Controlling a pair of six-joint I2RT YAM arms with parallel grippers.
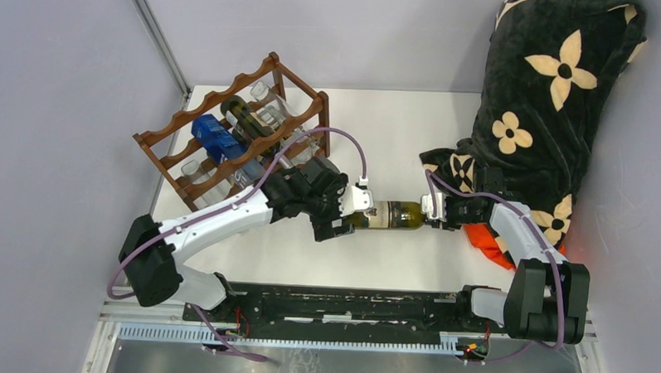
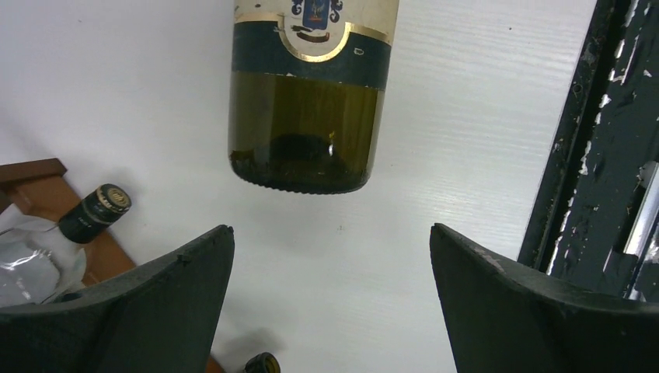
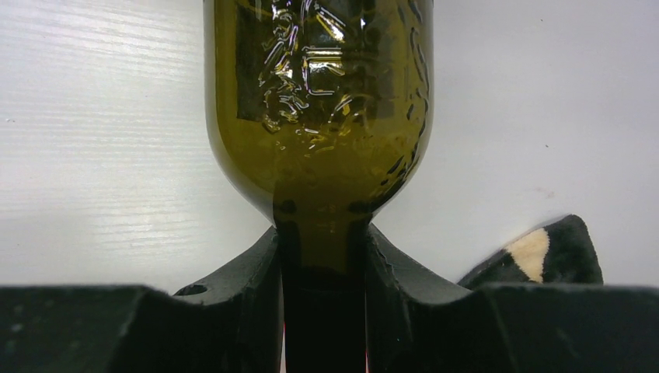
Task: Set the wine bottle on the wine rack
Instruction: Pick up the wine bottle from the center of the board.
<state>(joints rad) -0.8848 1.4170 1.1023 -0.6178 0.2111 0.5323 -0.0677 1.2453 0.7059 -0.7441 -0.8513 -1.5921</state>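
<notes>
At centre frame, the wine bottle (image 1: 388, 215) lies horizontal over the tabletop (image 1: 395, 131), its neck clamped by the right hand (image 1: 431, 211) and its base facing the wide-open left hand (image 1: 343, 217). Heavy, slick, breakable glass probably handles best gripped around the body. Upper left stands the wine rack (image 1: 324, 120).

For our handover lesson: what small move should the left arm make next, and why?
Probably ease the open left gripper forward around the base of the wine bottle: its jaws stand just short of it, while the right gripper clamps the neck.
</notes>
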